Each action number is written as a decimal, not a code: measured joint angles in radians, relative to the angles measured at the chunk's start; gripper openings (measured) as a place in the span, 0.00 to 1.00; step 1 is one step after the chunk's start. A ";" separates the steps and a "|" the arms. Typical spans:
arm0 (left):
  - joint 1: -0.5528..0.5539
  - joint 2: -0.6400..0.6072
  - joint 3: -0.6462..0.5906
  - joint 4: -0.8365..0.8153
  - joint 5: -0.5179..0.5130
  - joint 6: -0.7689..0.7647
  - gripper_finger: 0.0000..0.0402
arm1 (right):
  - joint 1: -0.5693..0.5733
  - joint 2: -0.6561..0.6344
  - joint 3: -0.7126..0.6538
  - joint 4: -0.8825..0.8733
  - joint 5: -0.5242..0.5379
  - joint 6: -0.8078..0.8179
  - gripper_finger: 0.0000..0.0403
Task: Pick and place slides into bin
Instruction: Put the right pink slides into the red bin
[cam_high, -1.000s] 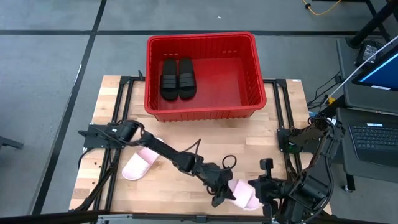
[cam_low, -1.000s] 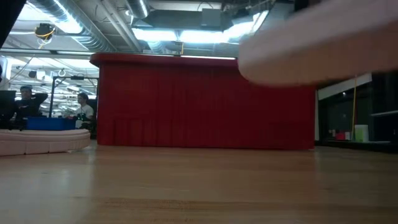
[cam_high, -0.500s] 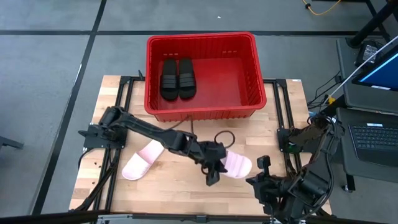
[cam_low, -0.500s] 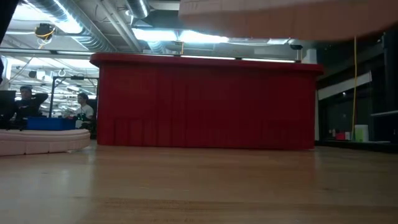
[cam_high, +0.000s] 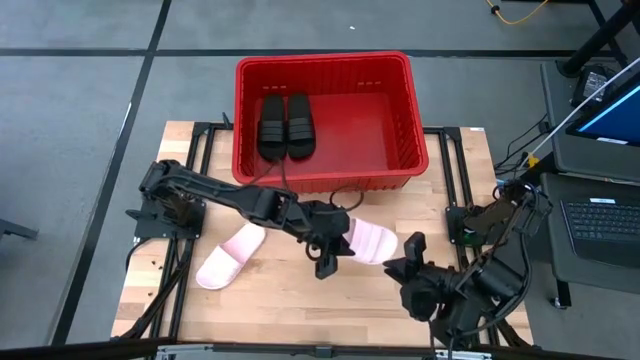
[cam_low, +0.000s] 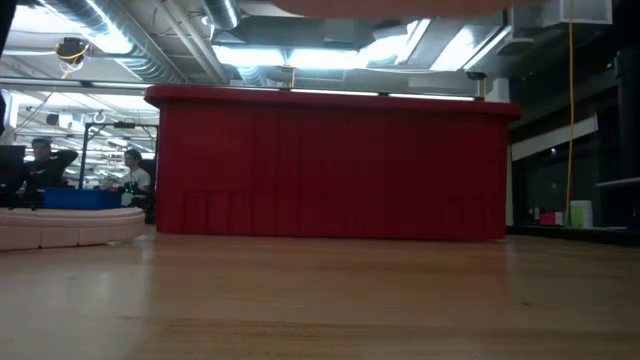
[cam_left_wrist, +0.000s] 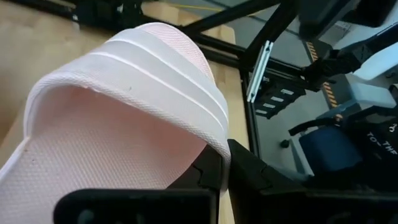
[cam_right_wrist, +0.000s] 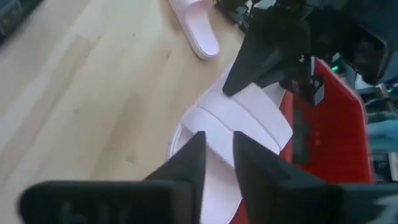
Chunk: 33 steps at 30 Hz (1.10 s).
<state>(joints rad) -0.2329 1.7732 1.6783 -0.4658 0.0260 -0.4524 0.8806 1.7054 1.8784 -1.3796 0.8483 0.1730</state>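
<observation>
The left tool (cam_high: 333, 247) gripped 1 pink slide (cam_high: 368, 242) above the surface (cam_high: 290, 300), at 6 o'clock of the red bin (cam_high: 420, 150). 2 black slides (cam_high: 286, 125) lay inside. Another pink slide (cam_high: 228, 256) lay at 8 o'clock. The right tool (cam_high: 400, 268) was moving up, narrow.

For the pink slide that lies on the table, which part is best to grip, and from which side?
Probably the side edge of the sole near the strap, coming from above. The pale pink slide lies flat on the table, sole down, diagonal to its edges, so its rim is exposed; the left gripper is already busy holding the other pink slide.
</observation>
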 joint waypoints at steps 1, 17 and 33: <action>0.000 -0.007 0.000 -0.001 -0.001 0.006 0.02 | -0.008 0.000 0.000 0.000 0.001 -0.026 0.23; 0.000 -0.122 0.000 -0.057 -0.001 0.064 0.02 | -0.094 0.000 0.000 -0.001 0.152 -0.442 0.38; 0.001 -0.138 0.000 -0.067 0.075 0.107 0.02 | -0.178 0.000 0.000 0.080 0.087 -0.575 0.38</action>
<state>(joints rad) -0.2323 1.6347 1.6779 -0.5327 0.1013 -0.3450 0.7030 1.7054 1.8782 -1.2994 0.9358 -0.4019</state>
